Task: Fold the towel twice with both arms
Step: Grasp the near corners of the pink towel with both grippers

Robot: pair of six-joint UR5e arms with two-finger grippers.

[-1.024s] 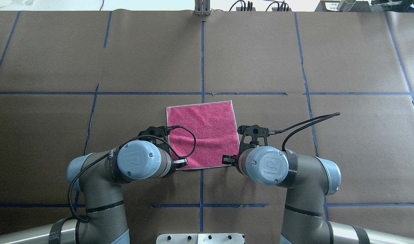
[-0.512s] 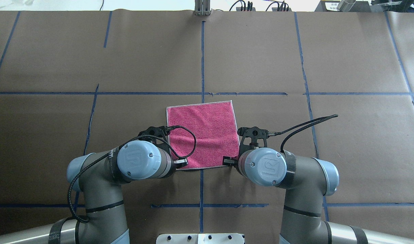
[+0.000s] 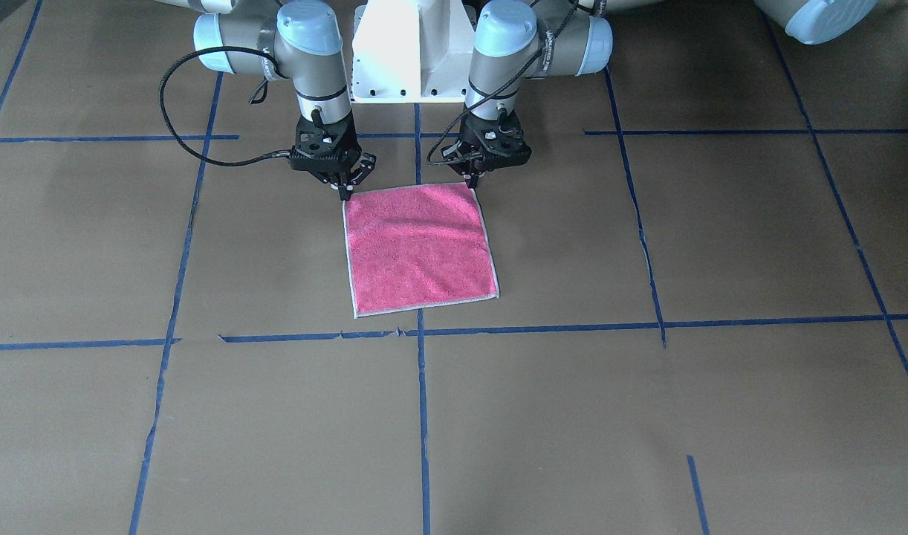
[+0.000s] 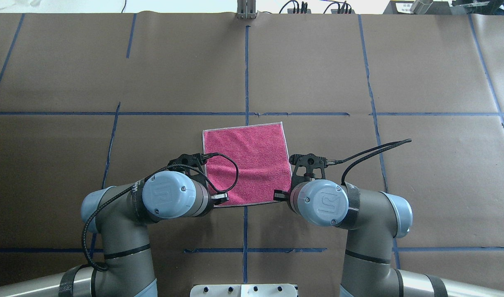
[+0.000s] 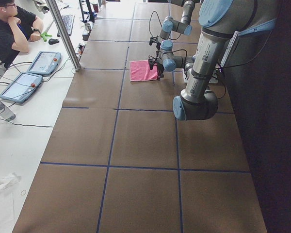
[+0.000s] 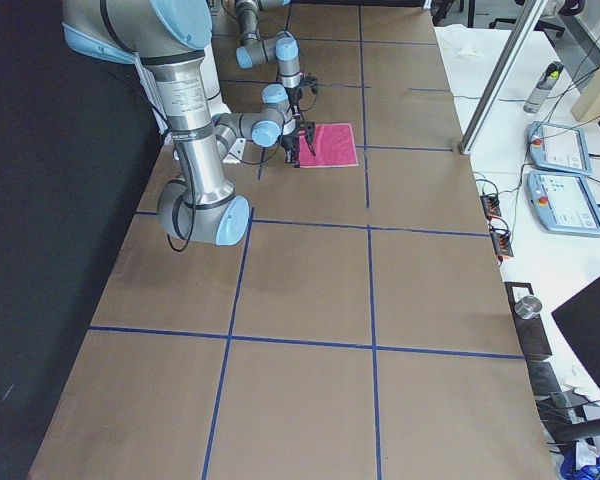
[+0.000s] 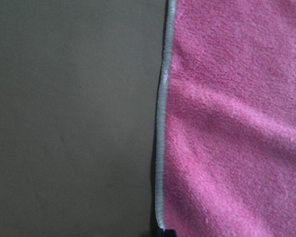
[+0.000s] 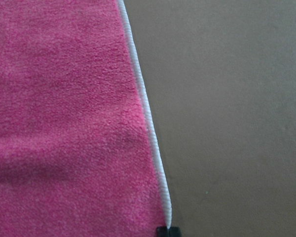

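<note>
The towel (image 3: 420, 249) lies flat, pink face up, at the table's middle; it also shows in the overhead view (image 4: 248, 163). My left gripper (image 3: 472, 181) points straight down at the towel's near corner on my left and is shut on it. My right gripper (image 3: 344, 195) stands at the other near corner, fingertips together on the cloth. In the left wrist view the pale edging (image 7: 160, 148) runs down to a black fingertip at the bottom edge. The right wrist view shows the towel (image 8: 64, 123) the same way. In the overhead view both wrists hide the fingertips.
Brown paper with blue tape lines (image 4: 246, 70) covers the table. The white pedestal base (image 3: 413, 52) stands just behind the grippers. A seated person (image 5: 9, 29) and tablets (image 5: 43, 62) are beyond the table's far side, with a metal post (image 5: 65, 34).
My right arm has lowered slightly and closed its gripper on the towel's near corner. My left arm and the towel have not visibly moved.
</note>
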